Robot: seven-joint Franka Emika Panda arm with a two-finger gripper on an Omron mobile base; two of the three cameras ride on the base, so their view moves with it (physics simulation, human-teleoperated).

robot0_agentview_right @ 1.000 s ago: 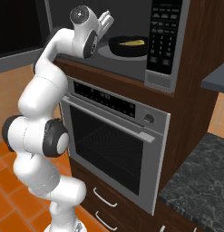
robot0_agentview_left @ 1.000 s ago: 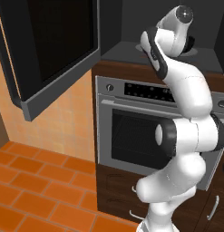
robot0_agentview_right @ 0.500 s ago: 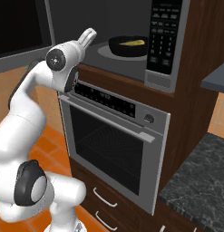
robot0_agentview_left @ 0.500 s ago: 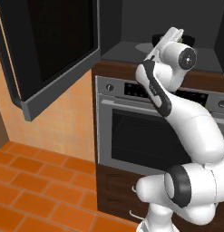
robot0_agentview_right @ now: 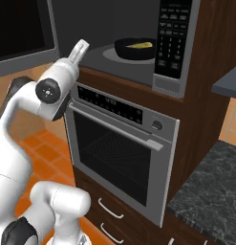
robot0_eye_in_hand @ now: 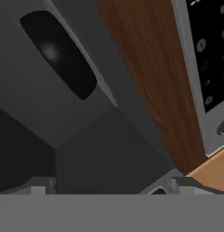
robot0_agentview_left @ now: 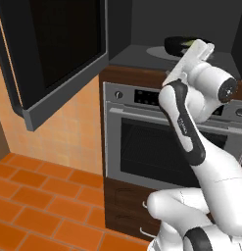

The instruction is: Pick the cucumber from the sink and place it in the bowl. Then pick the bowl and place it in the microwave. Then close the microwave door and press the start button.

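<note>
The black bowl (robot0_agentview_right: 134,49) sits on the turntable inside the open microwave (robot0_agentview_right: 93,28), with the yellow cucumber (robot0_agentview_right: 140,45) lying in it. From the left, the bowl (robot0_agentview_left: 175,44) shows just behind my hand. My gripper (robot0_agentview_right: 82,46) is open and empty, outside the microwave's front and left of the bowl. Its fingertips (robot0_eye_in_hand: 177,183) stand wide apart in the hand view, which looks into the grey interior. The microwave door (robot0_agentview_left: 63,54) hangs wide open at the left. The button panel (robot0_agentview_right: 170,38) is right of the cavity. The sink is out of view.
A steel oven (robot0_agentview_right: 119,143) with a window and control strip sits directly under the microwave, with drawers (robot0_agentview_right: 110,208) below. A dark stone counter (robot0_agentview_right: 210,191) is at the lower right. Orange floor tiles (robot0_agentview_left: 39,206) lie in front.
My hand has drawn back out of the microwave, moving left and down away from the bowl, as the arm folded back. The bowl and cucumber stayed in place. The jaws remained open.
</note>
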